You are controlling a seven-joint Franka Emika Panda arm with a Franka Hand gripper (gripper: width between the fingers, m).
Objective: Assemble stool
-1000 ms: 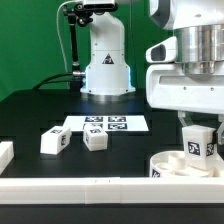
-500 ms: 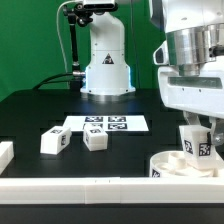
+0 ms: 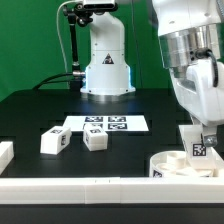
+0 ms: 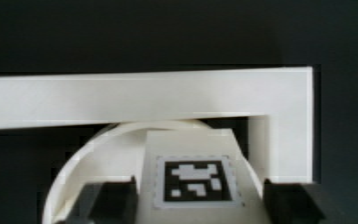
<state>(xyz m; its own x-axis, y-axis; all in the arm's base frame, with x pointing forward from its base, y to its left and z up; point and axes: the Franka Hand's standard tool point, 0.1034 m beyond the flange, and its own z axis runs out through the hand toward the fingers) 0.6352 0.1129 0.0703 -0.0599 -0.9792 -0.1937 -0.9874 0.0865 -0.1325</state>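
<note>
The round white seat disc (image 3: 172, 166) lies at the exterior view's lower right, against the front rail. My gripper (image 3: 201, 138) is shut on a chunky white leg (image 3: 199, 149) with a square tag, held upright with its lower end at the seat's sockets. In the wrist view the leg (image 4: 197, 175) sits between my dark fingers (image 4: 112, 202), with the seat's curved rim (image 4: 83, 165) beneath. Two more tagged legs (image 3: 53, 141) (image 3: 95, 140) lie loose on the black table at the exterior view's left.
The marker board (image 3: 106, 124) lies flat behind the loose legs. White border rails run along the front (image 3: 90, 186) and left (image 3: 5, 153); a rail corner (image 4: 176, 95) shows in the wrist view. The robot base (image 3: 105, 65) stands at the back.
My gripper has turned in place, keeping the leg at the same height over the seat. The loose legs have not moved.
</note>
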